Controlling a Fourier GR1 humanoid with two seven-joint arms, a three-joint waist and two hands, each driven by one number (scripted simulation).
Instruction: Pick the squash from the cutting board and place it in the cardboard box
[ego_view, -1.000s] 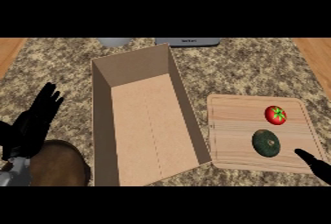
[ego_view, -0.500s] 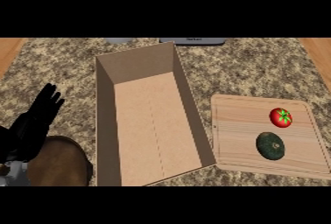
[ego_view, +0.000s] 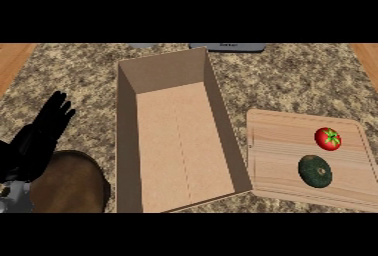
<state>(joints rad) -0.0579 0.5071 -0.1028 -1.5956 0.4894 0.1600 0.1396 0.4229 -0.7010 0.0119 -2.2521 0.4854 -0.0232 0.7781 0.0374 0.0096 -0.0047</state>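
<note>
From my head view, my left hand rests at nine o'clock near the frame's edge, fingers straight and spread, holding nothing. The squash lies far across at four o'clock, on the cutting board, just below the tomato. The open cardboard box stands between my hand and the board. My right hand is out of sight.

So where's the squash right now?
In the head view the squash lies at the right, on the cutting board, just below the tomato and right of the cardboard box.
</note>
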